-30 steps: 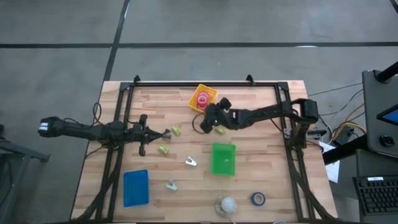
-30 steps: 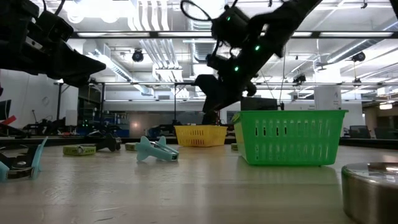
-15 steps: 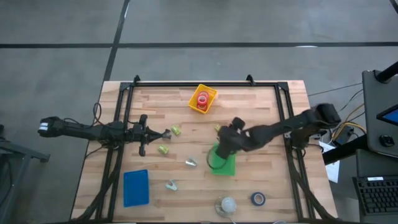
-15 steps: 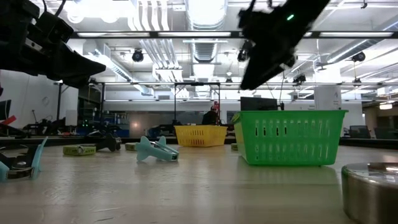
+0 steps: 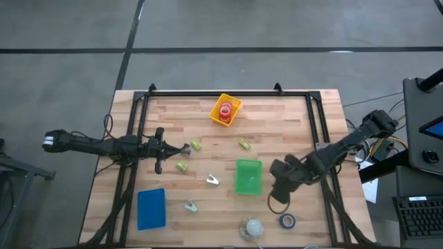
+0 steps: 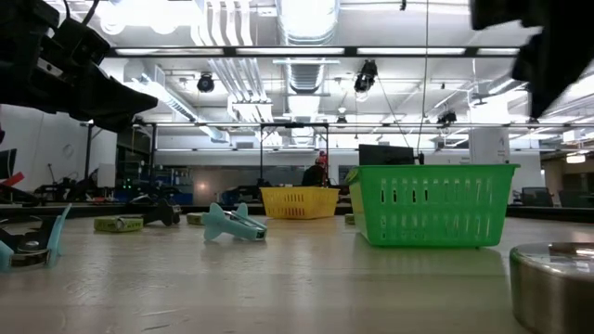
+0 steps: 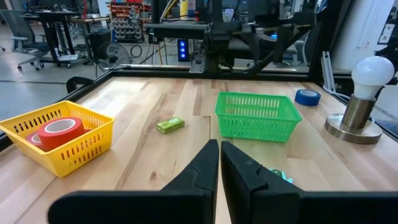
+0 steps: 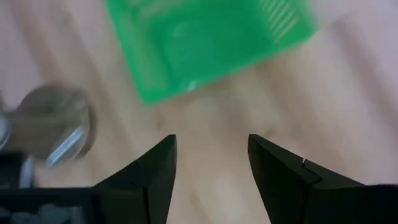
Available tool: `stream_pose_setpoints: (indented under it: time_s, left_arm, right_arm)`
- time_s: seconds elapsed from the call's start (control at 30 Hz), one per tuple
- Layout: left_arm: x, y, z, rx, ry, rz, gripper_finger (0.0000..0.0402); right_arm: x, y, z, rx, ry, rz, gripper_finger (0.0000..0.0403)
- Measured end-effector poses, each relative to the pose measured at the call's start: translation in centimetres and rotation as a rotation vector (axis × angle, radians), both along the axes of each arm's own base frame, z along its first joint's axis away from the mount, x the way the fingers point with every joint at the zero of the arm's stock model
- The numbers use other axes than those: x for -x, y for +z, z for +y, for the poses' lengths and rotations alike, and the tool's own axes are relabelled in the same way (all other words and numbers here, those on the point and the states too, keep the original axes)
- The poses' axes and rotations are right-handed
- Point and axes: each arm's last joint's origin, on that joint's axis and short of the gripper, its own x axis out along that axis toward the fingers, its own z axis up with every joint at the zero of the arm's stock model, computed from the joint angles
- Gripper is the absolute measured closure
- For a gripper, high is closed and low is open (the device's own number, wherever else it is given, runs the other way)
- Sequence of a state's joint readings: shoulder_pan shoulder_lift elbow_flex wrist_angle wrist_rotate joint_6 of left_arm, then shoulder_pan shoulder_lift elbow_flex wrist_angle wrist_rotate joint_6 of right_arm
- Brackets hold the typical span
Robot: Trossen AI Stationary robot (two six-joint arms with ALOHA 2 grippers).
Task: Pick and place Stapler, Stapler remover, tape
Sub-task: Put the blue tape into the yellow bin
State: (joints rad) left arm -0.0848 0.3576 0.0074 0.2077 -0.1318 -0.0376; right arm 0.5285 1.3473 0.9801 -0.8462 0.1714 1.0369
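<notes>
Right hand (image 5: 278, 189) released, empty, above wooden surface (image 5: 304, 138) at 3 o'clock of green mesh bin (image 5: 248, 177). Dark blue tape roll (image 5: 288, 220) at its 5 o'clock. Left hand (image 5: 181, 149) clenched, idle.

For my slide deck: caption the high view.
Right gripper open beside green basket, near blue tape; left gripper shut.

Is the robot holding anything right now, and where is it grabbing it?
No. The right tool is open and empty above the table beside the green basket. The left tool is shut on nothing.
</notes>
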Motion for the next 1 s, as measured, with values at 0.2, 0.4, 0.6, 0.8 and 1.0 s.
stream_pose_setpoints:
  time_s: [0.2, 0.4, 0.6, 0.8, 1.0]
  left_arm:
    - [0.0, 0.0, 0.0, 0.0, 0.0, 0.001, 0.0378]
    - [0.0, 0.0, 0.0, 0.0, 0.0, 0.002, 0.0378]
    - [0.0, 0.0, 0.0, 0.0, 0.0, 0.002, 0.0378]
    - [0.0, -0.1, 0.0, 0.0, 0.0, 0.007, 0.0378]
    - [0.0, -0.1, 0.0, -0.001, 0.0, 0.008, 0.0378]
  right_arm:
    - [1.5, -1.8, 2.4, -0.133, 0.025, 0.042, 0.0209]
    - [2.8, -3.2, 5.2, -0.178, 0.072, 0.113, 0.0207]
    - [3.3, -4.4, 7.2, -0.208, 0.043, 0.141, 0.0207]
    - [2.8, -5.8, 8.5, -0.213, 0.047, 0.169, 0.0207]
    - [2.8, -7.9, 9.1, -0.19, 0.045, 0.266, 0.0208]
